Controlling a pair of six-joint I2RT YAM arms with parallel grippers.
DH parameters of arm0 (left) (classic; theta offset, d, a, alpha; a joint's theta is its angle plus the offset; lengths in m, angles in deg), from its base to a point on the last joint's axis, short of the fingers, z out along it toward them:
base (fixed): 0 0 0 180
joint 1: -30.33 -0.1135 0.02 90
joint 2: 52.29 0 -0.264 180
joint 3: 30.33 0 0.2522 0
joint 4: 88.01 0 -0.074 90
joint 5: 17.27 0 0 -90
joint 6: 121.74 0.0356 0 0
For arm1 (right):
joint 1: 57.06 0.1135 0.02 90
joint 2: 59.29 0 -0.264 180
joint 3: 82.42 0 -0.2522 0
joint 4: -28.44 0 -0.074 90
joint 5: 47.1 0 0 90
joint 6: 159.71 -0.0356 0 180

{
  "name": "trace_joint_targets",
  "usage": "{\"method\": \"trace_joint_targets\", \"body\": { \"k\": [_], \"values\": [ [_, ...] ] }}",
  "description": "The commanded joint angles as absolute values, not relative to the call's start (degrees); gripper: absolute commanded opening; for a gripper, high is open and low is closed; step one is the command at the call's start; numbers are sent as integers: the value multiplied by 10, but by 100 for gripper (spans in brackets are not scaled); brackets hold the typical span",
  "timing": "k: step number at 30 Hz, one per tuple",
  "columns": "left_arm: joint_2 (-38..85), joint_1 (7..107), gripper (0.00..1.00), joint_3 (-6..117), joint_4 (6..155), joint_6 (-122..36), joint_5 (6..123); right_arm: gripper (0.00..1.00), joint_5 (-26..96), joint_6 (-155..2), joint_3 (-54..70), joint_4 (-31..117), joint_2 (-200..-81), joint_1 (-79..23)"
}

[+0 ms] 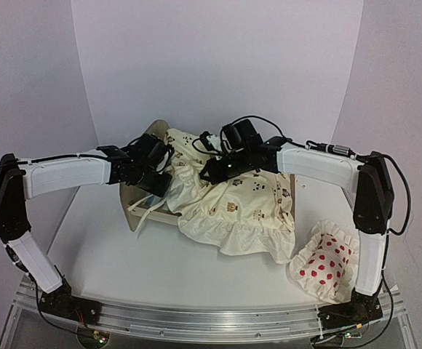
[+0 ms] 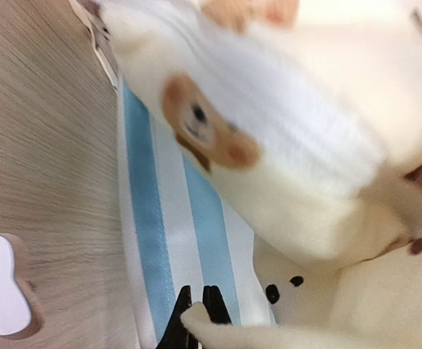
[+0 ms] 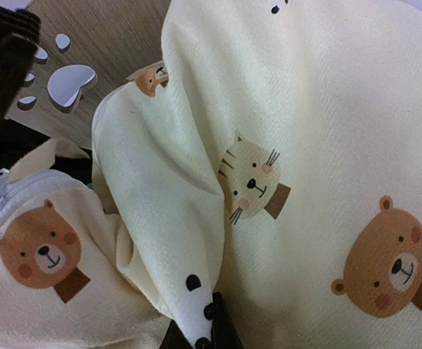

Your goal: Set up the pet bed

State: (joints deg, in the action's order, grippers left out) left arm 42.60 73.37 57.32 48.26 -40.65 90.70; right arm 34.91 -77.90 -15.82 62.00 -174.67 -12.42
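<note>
The pet bed [image 1: 137,209] of light plywood stands near the centre, and its blue-and-white striped base [image 2: 169,240] shows beside a wooden end board [image 2: 44,145]. A paw-print cutout marks the end board [image 3: 113,33]. The cream animal-print cushion [image 1: 247,203] lies bunched over the bed and spills over its front edge. My left gripper [image 1: 160,182] reaches into the bed and is shut [image 2: 196,309] on a thin edge of the cushion [image 2: 284,145], just above the stripes. My right gripper [image 1: 208,174] is shut [image 3: 204,331] on a raised fold of the cushion [image 3: 327,131].
A white pillow with red dots [image 1: 327,263] lies on the table at the front right, near the right arm's base. White walls close in the back and sides. The left arm's dark wrist [image 3: 0,65] sits close to the right gripper.
</note>
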Motion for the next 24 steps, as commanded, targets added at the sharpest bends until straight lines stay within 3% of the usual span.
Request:
{"method": "trace_joint_targets", "body": {
  "k": [1, 24],
  "values": [
    [388, 732, 0, 608, 524, -401, 934, 0, 343, -788, -168, 648, -1757, -134],
    [344, 732, 0, 539, 662, -371, 1050, 0, 323, -808, -178, 647, -1784, -134]
  ]
}}
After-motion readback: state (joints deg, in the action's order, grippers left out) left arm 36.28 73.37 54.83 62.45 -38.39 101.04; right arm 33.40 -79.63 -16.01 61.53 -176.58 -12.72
